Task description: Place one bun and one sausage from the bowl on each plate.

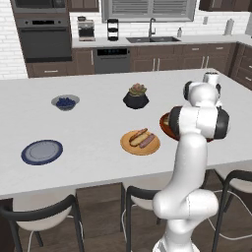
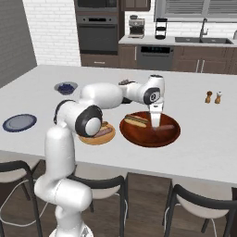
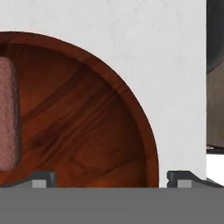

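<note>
1. In the hand view, the two-finger gripper (image 3: pixel 111 178) looks straight down into the wide, shallow dark red-brown wooden bowl (image 3: pixel 83 127); its dark fingertips (image 3: pixel 41 178) stand wide apart with nothing between them.
2. A reddish-brown sausage (image 3: pixel 8 116) lies at the left edge of that view, outside the span of the fingers and to the left of the left tip. Bare wood lies between the tips, and the right tip sits just past the bowl's rim over the white counter (image 3: pixel 175 65).
3. From the right base view, the gripper (image 2: pixel 155 124) hangs over the middle of the bowl (image 2: pixel 139 136), with the sausage (image 2: pixel 166 127) just to its right and an empty bun to its left, inside the bowl.
4. Just left of the bowl sits the plain tan-orange round plate (image 1: pixel 140 143), bearing one bun (image 1: pixel 138 136) and one sausage (image 1: pixel 147 141) side by side.
5. Well to the left, near the counter's front edge, lies the grey-blue round plate with a dark blue rim (image 1: pixel 42 151).
6. Farther back stand a small grey bowl of blue berries (image 1: pixel 65 102) and a black plant pot (image 1: pixel 136 97).
</note>
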Tool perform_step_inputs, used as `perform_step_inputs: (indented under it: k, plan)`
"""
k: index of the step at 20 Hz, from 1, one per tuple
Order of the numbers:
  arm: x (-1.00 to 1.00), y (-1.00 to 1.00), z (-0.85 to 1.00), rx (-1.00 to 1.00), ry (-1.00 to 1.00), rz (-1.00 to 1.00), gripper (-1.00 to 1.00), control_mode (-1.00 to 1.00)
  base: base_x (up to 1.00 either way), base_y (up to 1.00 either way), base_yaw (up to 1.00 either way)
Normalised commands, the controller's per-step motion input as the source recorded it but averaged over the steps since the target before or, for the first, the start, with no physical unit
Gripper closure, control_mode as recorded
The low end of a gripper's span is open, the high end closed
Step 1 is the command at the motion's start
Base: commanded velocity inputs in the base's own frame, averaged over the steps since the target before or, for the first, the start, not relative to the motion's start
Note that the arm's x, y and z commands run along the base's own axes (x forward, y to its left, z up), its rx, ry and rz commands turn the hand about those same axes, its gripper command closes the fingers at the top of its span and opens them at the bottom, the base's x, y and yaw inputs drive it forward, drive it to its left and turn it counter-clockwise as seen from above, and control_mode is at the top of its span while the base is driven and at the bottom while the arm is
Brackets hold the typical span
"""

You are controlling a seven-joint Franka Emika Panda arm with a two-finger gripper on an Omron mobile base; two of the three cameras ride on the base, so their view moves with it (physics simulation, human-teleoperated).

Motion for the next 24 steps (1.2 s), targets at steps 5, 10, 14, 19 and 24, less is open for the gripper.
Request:
perform_step_inputs:
  k: [5,10,14,19,24]
  plan:
    - [0.54,-0.51,-0.19,0.09,0.07,0.15,-1.00,-1.00,0.00,0.00,0.00]
    - [0.20,-0.15,-0.51,0.15,-0.17,0.05,-1.00,-1.00,0.00,0.00,0.00]
    - [0.07,0.22,-0.29,0.05,-0.40,-0.07,-1.00,-1.00,0.00,0.00,0.00]
    - [0.12,0.12,-0.47,0.00,-0.12,-0.10,-1.00,-1.00,0.00,0.00,0.00]
    - [0.48,0.00,-0.47,0.00,-0.01,0.01,-1.00,-1.00,0.00,0.00,0.00]
